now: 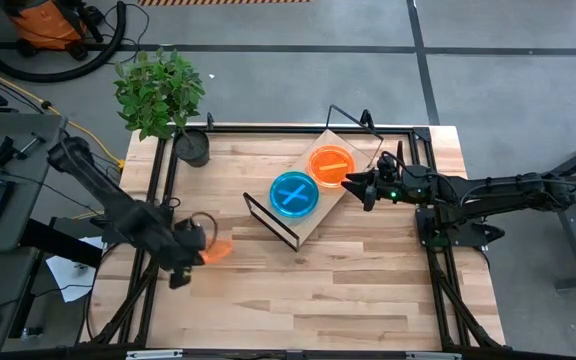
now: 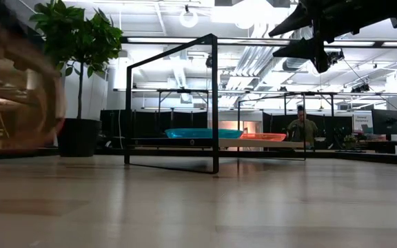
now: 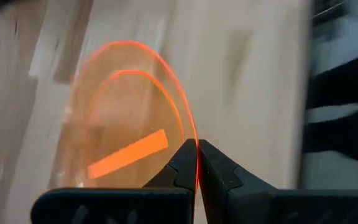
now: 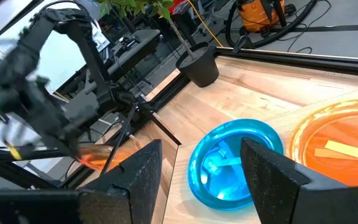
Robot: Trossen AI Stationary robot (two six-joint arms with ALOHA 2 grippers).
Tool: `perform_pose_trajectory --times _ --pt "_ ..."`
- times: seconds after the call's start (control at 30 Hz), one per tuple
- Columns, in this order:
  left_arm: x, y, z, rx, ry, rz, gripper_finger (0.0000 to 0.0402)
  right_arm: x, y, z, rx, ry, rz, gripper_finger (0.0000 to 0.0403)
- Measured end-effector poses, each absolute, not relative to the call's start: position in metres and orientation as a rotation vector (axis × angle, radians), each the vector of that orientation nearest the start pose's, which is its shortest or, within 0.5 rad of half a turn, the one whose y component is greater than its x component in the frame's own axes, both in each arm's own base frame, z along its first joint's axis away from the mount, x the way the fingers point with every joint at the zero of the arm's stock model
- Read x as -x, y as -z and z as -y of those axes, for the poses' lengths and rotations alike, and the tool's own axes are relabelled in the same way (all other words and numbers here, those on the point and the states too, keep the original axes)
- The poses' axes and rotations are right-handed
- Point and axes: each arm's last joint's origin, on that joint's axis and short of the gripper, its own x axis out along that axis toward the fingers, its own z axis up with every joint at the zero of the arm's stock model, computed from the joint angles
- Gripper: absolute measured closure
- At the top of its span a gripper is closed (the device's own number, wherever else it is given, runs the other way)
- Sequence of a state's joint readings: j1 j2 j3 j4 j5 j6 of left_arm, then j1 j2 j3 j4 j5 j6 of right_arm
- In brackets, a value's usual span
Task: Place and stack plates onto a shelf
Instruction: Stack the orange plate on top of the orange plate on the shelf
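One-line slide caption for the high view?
Left pincer grips an orange plate over the table; right pincer hovers open by the shelf holding two plates.

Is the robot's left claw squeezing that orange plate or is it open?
Shut on it. In the left wrist view the left gripper has both fingers pressed on the thin rim of the orange plate, with no gap showing.

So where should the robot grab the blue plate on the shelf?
Probably by its rim. The blue plate lies flat on the shelf, thin with a raised edge, so one finger inside and one outside should work. The open right gripper could come from above, on the side away from the orange plate.
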State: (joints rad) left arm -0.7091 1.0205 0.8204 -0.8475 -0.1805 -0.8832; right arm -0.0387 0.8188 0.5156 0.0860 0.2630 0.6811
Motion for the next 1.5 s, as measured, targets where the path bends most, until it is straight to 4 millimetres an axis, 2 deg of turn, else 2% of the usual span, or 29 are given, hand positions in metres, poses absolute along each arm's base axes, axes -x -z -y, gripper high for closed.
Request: perform_pose_trajectory --times 0.17,0.27,0.43,0.5,0.6,0.73,0.9,1.03,1.23,1.37,1.5 --pt "-0.131 -0.322 0.093 0.457 0.088 -0.858 0.0401 -0.184 -0.260 0.015 -0.658 0.363 -0.104 0.0203" --pt "-0.129 -0.363 0.074 0.428 0.035 -0.651 0.0401 -0.184 -0.260 0.015 -0.683 0.365 -0.099 0.0203" --pt "-0.135 -0.422 0.042 0.153 -0.125 -0.387 0.0401 -0.185 -0.262 0.015 -0.713 0.363 -0.074 0.0203" --pt "-0.144 -0.436 0.030 0.030 -0.182 -0.351 0.0401 -0.186 -0.267 0.015 -0.732 0.358 -0.017 0.0203" --pt "-0.163 -0.442 0.012 -0.120 -0.217 -0.367 0.0401 -0.186 -0.281 0.016 -0.744 0.309 0.133 0.0203" --pt "-0.199 -0.428 -0.014 -0.222 -0.182 -0.465 0.0401 -0.182 -0.308 0.017 -0.701 0.217 0.395 0.0203" --pt "-0.257 -0.395 -0.048 -0.302 -0.123 -0.589 0.0401 -0.173 -0.329 0.016 -0.618 0.158 0.612 0.0203" --pt "-0.308 -0.359 -0.067 -0.365 -0.034 -0.623 0.0401 -0.173 -0.329 0.016 -0.610 0.162 0.604 0.0203" --pt "-0.373 -0.294 -0.079 -0.449 0.016 -0.670 0.0401 -0.176 -0.325 0.015 -0.643 0.162 0.560 0.0203" --pt "-0.400 -0.262 -0.083 -0.426 0.006 -0.650 0.0401 -0.176 -0.325 0.015 -0.643 0.158 0.559 0.0203" --pt "-0.414 -0.245 -0.086 -0.414 -0.008 -0.618 0.0401 -0.176 -0.325 0.015 -0.643 0.158 0.559 0.0203"
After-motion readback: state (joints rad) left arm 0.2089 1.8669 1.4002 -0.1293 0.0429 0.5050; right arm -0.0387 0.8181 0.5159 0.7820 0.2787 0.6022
